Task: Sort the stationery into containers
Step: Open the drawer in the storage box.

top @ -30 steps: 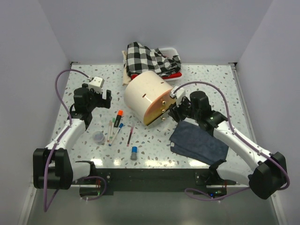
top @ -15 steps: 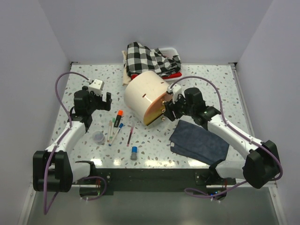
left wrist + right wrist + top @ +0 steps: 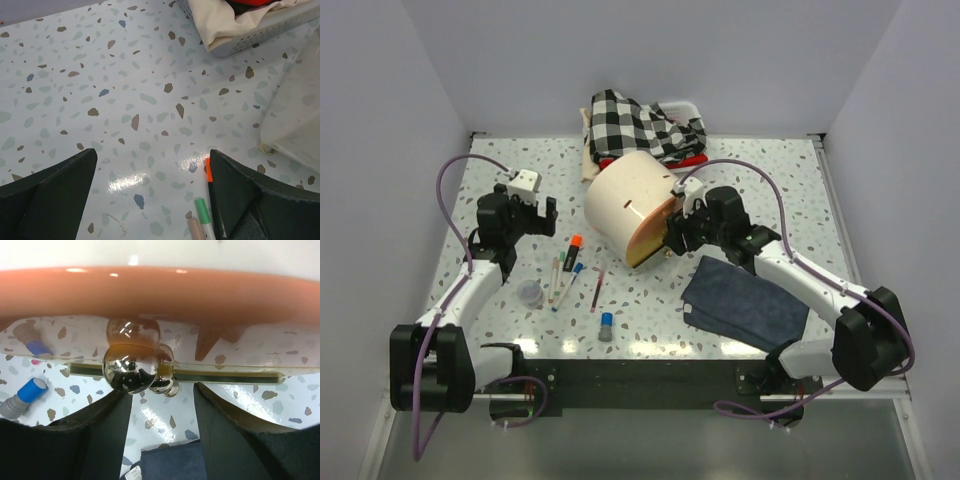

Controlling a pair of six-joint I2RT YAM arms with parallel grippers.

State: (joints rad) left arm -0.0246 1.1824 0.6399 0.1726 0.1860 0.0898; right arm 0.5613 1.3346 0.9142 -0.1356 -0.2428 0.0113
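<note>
The right fingers point(image 3: 235, 430) are held apart, gripping nothing. The brass knob point(image 3: 131, 367) of the orange drawer point(image 3: 160, 290) lies just ahead, offset toward the left-hand finger in the wrist view. The left fingers point(image 3: 45, 190) are spread wide; the pens point(image 3: 560, 278) lie on the bench point(image 3: 770, 180) nearer them.

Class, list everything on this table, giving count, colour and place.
cabinet: one, cream with orange drawers, centre
tray: one, white, back
fabric: one, black-and-white checked, in tray
cloth: one, dark blue, front right
marker: one, orange cap, left of cabinet
pens: several, thin, beside marker
pencil: one, dark red, front centre
tube: one, blue cap, front centre
pot: one, clear, front left
left gripper: open, above table
right gripper: open, at drawer knob
</note>
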